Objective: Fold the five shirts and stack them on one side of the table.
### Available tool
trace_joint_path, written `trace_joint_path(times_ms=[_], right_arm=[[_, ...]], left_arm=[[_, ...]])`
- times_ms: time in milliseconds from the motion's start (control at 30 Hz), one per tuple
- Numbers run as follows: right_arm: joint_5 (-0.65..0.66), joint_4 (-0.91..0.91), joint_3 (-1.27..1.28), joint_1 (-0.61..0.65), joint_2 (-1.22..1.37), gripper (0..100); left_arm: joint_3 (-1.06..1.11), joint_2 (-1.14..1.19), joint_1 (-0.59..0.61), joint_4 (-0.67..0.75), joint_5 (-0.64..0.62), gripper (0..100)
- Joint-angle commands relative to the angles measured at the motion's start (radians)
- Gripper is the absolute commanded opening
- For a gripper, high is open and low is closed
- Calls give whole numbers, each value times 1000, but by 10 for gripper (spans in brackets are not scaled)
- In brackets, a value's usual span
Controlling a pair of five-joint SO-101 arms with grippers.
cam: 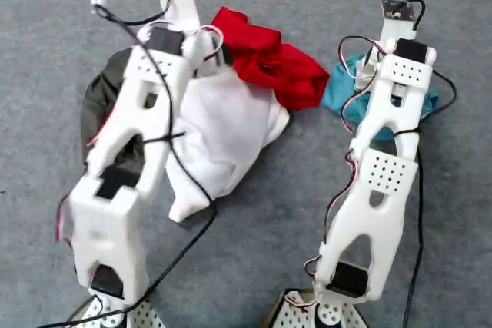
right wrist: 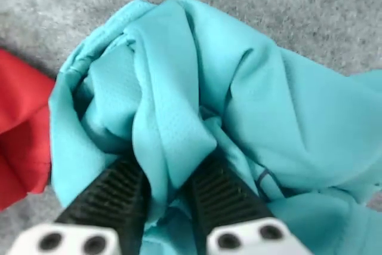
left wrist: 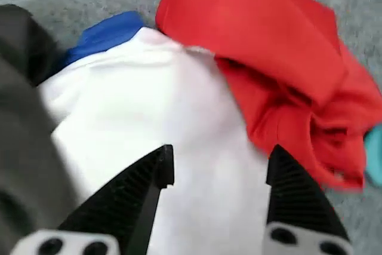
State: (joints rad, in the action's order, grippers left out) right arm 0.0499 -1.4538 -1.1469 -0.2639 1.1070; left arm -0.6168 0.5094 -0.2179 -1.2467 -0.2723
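Five shirts lie in a loose heap across the far half of the grey table, none of them folded. The white shirt sprawls in the middle, and the red shirt is bunched up against its far edge. The teal shirt lies crumpled off to the right, just touching the red one. Over on the left, a dark shirt lies against the white one's side. A corner of a blue shirt peeks out from beneath the white, between the dark and the red. The right gripper is down in the teal shirt, clenched on a raised fold, with cloth pinched between its fingers. The left gripper hangs over the white shirt, jaws spread wide with nothing in them.
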Motion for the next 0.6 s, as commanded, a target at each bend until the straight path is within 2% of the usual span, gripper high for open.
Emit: trace_joint_path(times_ms=[0, 300, 567], right_arm=[[11, 20, -25, -8, -7, 4], [11, 20, -25, -7, -7, 5], [11, 21, -25, -7, -7, 5]], left_arm=[[-293, 170, -35, -9, -69, 267], [-661, 564, -163, 3, -83, 250], [-941, 757, -49, -23, -20, 12]])
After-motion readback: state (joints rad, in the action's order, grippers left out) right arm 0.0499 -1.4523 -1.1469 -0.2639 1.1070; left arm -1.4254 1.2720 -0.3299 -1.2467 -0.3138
